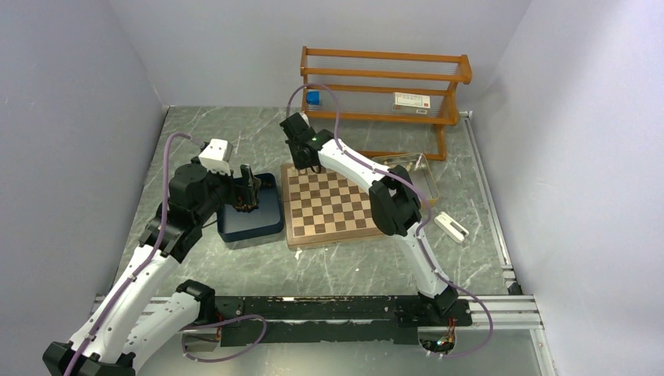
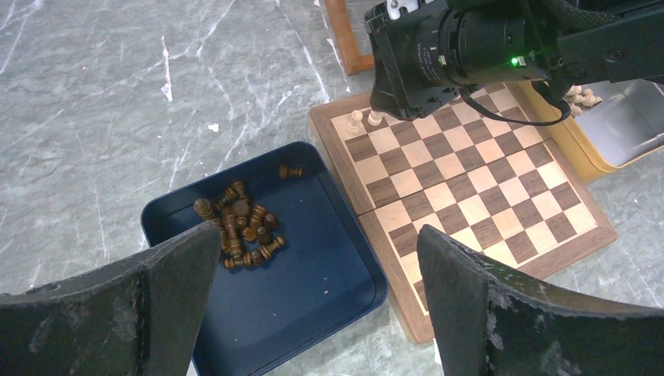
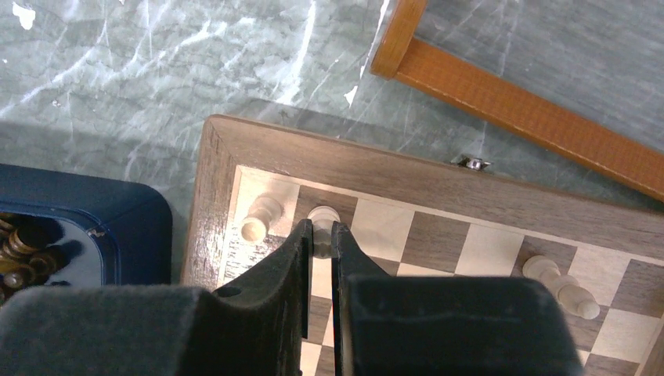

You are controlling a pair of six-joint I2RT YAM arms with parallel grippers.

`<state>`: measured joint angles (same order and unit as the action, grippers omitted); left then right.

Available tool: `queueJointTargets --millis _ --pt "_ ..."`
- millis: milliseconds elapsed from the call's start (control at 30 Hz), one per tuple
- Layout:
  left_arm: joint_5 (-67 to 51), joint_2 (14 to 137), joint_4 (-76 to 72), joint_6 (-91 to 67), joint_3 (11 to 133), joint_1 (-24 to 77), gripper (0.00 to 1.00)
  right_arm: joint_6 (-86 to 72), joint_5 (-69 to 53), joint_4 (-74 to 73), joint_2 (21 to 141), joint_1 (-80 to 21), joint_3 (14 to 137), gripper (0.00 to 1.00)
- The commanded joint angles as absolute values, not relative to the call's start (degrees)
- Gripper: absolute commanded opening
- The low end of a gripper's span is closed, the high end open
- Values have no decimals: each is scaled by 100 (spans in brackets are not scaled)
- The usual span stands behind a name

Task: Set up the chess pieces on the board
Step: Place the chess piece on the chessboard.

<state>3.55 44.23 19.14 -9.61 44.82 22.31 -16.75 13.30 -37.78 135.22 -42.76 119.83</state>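
**Cream piece (image 3: 322,215) pinched at the board's (image 3: 235,149) far corner**

The right tool (image 3: 319,239) pinches it on the far row, second square from the corner, and its base shows just beyond the tool's fingers. The left tool (image 2: 317,235) hangs spread over dark pieces (image 2: 239,227) heaped in the dark blue tray (image 2: 329,313). The label of a box (image 1: 412,100) on the rack (image 1: 384,76) is too small to read.

The board's (image 1: 325,213) near-left squares lie open. The right arm (image 1: 356,166) bars its far side, its gripper (image 3: 321,235) pinching a cream piece (image 3: 322,215); the blue tray (image 1: 250,233) flanks the left edge.
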Motion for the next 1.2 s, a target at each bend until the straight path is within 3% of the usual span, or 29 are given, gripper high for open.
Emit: queueJointTargets --millis 0,233,1167 --pt "414 4357 1864 -871 4588 2268 100 -1730 1311 -3953 13789 -4294 12210 11" --pt "419 4351 1863 -877 4588 2268 100 -1727 1305 -3974 13797 -4297 12229 16" --pt "416 4368 1854 -878 4588 2268 100 -1692 1252 -4411 13970 -4283 12582 13"
